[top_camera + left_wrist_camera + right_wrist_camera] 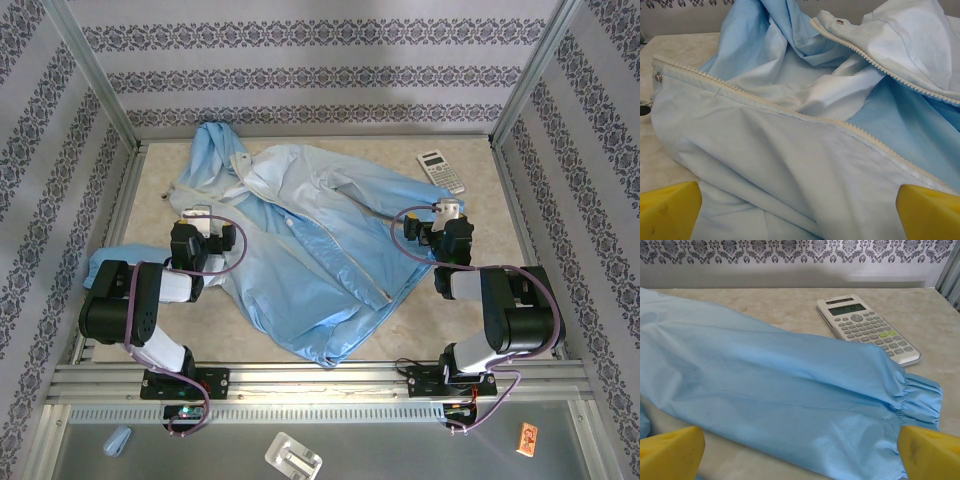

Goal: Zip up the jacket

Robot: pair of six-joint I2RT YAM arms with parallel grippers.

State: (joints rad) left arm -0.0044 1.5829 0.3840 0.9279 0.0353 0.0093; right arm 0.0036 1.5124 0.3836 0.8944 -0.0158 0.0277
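The light-blue hooded jacket [320, 260] lies spread on the table with its front open. In the left wrist view its fabric [780, 165] fills the space under my left gripper [800, 212], which is open, yellow pads [667, 210] wide apart. One white zipper strip [815, 119] runs diagonally just ahead of it, the other strip [890, 70] lies apart at the upper right. My left gripper [195, 214] hovers at the jacket's left side. My right gripper [447, 210] is open over the right sleeve [780, 390], near its elastic cuff [920, 397].
A white calculator [441, 170] [867, 327] lies on the table just beyond the right cuff. Patterned walls and metal frame posts [95, 85] enclose the table. The other sleeve [100, 262] trails under the left arm. Bare tabletop [470, 270] lies right of the hem.
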